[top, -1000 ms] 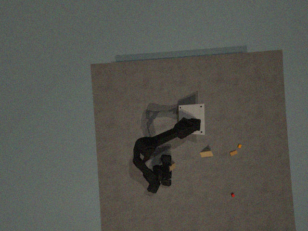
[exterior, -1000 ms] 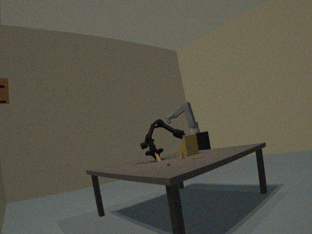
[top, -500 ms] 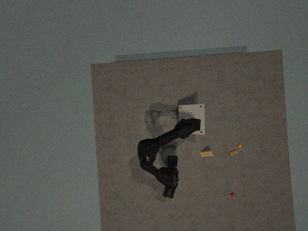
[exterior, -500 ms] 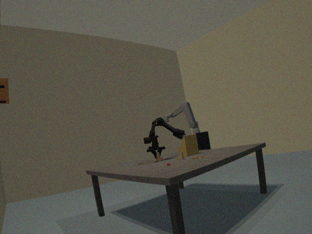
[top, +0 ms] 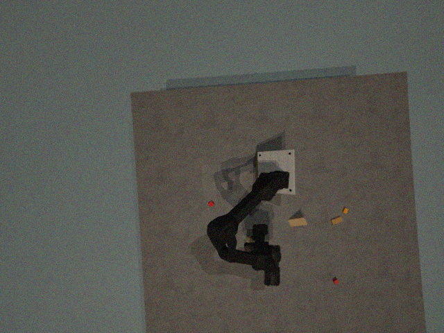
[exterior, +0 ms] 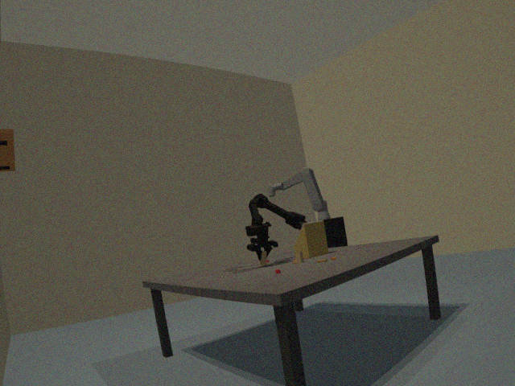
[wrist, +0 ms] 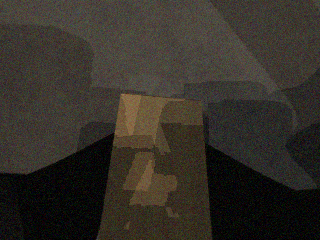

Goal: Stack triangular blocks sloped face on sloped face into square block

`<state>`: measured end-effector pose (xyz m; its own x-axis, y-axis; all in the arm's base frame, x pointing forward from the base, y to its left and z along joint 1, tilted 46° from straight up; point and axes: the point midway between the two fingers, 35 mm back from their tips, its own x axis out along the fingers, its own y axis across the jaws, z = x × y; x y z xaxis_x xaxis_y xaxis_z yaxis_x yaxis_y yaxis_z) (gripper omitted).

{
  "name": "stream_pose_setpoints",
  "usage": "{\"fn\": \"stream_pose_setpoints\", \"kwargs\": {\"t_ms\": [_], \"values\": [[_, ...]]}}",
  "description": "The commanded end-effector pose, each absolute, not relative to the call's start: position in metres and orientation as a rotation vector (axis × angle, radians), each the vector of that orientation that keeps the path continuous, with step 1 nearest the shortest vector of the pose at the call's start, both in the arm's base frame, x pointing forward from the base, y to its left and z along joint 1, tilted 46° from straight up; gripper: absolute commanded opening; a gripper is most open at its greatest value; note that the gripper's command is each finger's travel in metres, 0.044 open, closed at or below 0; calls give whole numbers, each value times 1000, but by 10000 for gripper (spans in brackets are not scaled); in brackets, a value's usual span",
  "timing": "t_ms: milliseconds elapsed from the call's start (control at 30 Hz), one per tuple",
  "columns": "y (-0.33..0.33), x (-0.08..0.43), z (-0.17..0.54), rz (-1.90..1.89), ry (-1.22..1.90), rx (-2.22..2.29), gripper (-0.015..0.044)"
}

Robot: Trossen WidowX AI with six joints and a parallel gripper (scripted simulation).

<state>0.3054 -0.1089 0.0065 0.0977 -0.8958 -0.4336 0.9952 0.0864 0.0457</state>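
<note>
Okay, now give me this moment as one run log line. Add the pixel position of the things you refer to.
gripper (exterior: 263, 254) (wrist: 154, 143): shut on triangular block (exterior: 263, 259) (wrist: 159, 170) | other triangular block (top: 297, 222) (exterior: 298, 256): apart | square block: unformed

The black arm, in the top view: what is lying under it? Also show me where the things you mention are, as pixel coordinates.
Under the black arm (top: 247, 206) (exterior: 276, 208), part of the white plate (top: 286, 161) and the table (top: 172, 143) (exterior: 232, 286) show. Whatever its links cover cannot be seen.

Wooden triangular blocks (top: 297, 222) (exterior: 297, 258) (wrist: 157, 165), two, the count slightly tentative in this dim light; red cubes (top: 336, 281) (exterior: 278, 271), two; orange oblong piece (top: 336, 220) (exterior: 322, 260), one; orange cube (top: 345, 210) (exterior: 333, 258), one. Robot arms, two: one black arm (top: 245, 206) (exterior: 276, 209), one grey arm (exterior: 312, 189). Table (top: 372, 143) (exterior: 232, 284), one, with four legs (exterior: 289, 344); yellow-sided stand (top: 289, 164) (exterior: 315, 240), one; black panel (exterior: 335, 232), one; orange wall panel (exterior: 6, 155), one.
</note>
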Motion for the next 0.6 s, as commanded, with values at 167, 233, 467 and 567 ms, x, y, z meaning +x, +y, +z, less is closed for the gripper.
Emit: {"fn": "stream_pose_setpoints", "kwargs": {"t_ms": [167, 233, 467, 567], "values": [[-98, 305, -8, -1467, 148, 199, 0], [-97, 305, -10, -1472, 119, 173, 0], [-100, 302, -7, -1480, 156, 203, 157], [-100, 302, -7, -1480, 156, 203, 236]]}}
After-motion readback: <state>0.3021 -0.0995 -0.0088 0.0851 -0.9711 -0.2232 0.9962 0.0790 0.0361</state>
